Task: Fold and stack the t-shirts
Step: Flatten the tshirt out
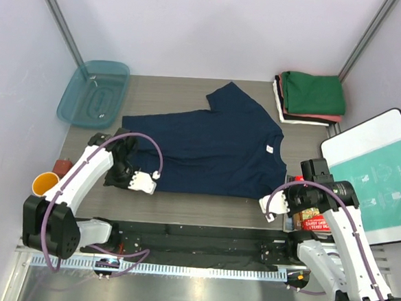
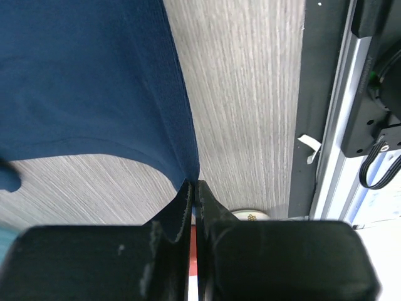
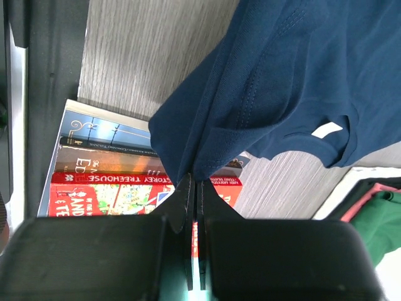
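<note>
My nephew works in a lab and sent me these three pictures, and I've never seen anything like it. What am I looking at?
The white things are two robot arms bolted to a table. The wide picture looks down from above and behind them; the other two come from a camera on each wrist, looking along its fingers. A navy t-shirt lies spread out. The left gripper and the right gripper are each shut on its near edge, one toward each end. A stack of folded shirts sits far right, a teal tub far left, and books lie by the right arm.
</note>
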Controlling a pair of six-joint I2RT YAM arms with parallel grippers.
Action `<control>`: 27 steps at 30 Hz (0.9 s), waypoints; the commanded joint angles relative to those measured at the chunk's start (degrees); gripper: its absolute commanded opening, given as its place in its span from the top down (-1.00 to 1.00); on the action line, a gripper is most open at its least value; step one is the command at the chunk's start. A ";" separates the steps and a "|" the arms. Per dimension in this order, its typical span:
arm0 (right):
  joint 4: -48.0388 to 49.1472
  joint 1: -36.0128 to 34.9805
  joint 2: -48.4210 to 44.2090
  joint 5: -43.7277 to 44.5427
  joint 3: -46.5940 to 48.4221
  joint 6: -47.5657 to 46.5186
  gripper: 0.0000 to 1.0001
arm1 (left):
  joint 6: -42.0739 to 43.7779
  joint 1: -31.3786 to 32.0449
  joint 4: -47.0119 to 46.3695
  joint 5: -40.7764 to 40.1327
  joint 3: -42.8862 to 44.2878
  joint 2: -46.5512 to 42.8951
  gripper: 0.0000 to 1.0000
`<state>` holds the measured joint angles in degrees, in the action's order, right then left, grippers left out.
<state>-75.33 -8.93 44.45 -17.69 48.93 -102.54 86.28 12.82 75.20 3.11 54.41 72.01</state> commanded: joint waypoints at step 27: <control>60.20 0.14 31.18 2.31 10.26 42.73 0.98 | -15.70 -2.27 -10.06 -10.23 30.49 23.51 1.00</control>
<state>-40.18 -8.88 58.46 -17.69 51.20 -79.33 73.52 11.88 72.88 -3.33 84.51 86.65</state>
